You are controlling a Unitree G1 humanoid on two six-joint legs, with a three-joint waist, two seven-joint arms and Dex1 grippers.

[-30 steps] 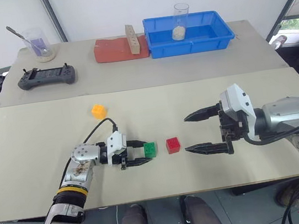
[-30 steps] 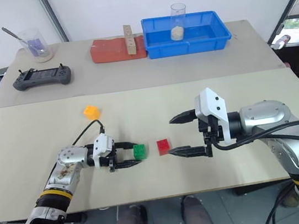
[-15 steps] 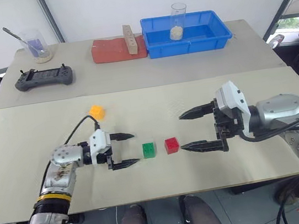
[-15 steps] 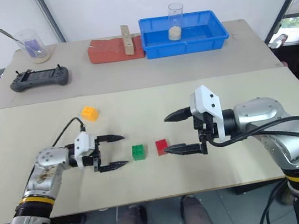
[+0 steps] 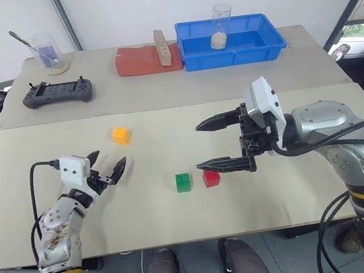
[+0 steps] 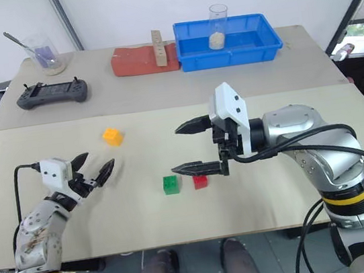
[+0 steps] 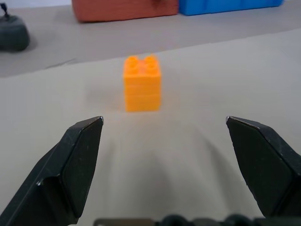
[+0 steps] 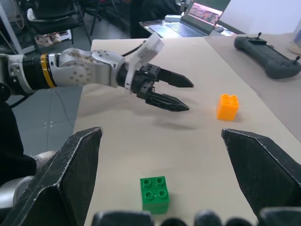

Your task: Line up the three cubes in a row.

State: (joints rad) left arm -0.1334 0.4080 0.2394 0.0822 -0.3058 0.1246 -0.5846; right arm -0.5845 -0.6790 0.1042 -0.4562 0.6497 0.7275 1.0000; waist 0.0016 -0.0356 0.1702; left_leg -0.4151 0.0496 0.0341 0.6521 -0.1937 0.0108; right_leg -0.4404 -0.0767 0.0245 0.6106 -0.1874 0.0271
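Observation:
Three studded cubes lie on the near table. The orange cube (image 5: 121,135) stands apart at the far left. The green cube (image 5: 183,182) and red cube (image 5: 211,178) sit side by side nearer the front, a small gap between them. My left gripper (image 5: 109,161) is open and empty, well left of the green cube, pointing at the orange cube (image 7: 142,84). My right gripper (image 5: 199,147) is open wide and empty, aimed leftward, its lower finger high above the table, overlapping the red cube in my eye views. The right wrist view shows the green cube (image 8: 155,193), the orange cube (image 8: 227,107) and the left gripper (image 8: 186,96).
On the far table stand a blue bin (image 5: 235,55) with a glass beaker (image 5: 222,25), a red-brown slab (image 5: 139,62) with a wooden block (image 5: 163,47), a black controller (image 5: 58,93) and a beaker with a spoon (image 5: 48,55). A seam (image 5: 164,108) divides the tables.
My left gripper opened off the green cube, drew back to the left and swung round toward the orange cube. My right gripper shifted left until its lower finger overlapped the red cube in my eye views.

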